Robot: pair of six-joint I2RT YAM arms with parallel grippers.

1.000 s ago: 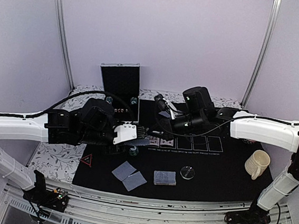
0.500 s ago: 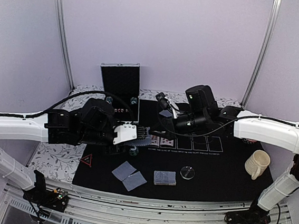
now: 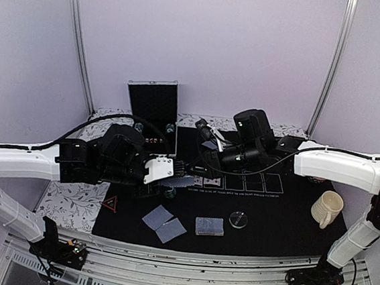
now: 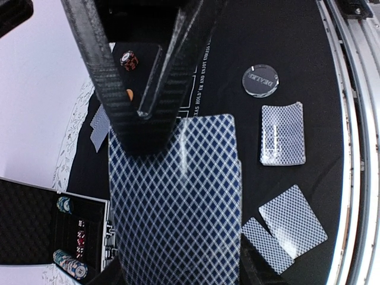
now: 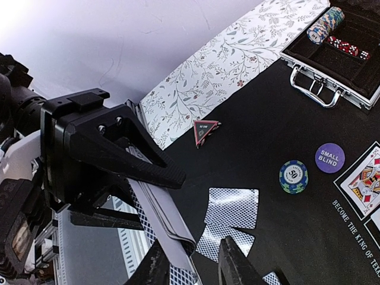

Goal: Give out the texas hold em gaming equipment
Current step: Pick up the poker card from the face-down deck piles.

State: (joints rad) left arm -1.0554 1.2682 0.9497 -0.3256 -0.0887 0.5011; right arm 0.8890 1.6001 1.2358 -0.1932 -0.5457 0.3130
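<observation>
My left gripper (image 3: 172,173) is shut on a stack of playing cards (image 4: 178,202) with blue patterned backs and holds it above the black mat. My right gripper (image 5: 196,267) is open, its fingers (image 4: 119,101) on either side of the stack's far end. On the mat lie two loose cards (image 3: 163,223), a small card pile (image 3: 209,226), a clear dealer disc (image 3: 238,219), a green-blue chip (image 5: 293,176), a purple small-blind disc (image 5: 329,157) and a red triangle marker (image 3: 109,203).
An open metal case (image 3: 153,105) with chips and dice stands at the back left. A cream mug (image 3: 326,208) stands at the right. Face-up cards (image 5: 365,178) lie in the mat's printed rectangles. Flowered cloth (image 3: 69,205) borders the mat.
My right gripper drew back a little to the right, then came back to the end of the held stack. The left arm has barely moved.
</observation>
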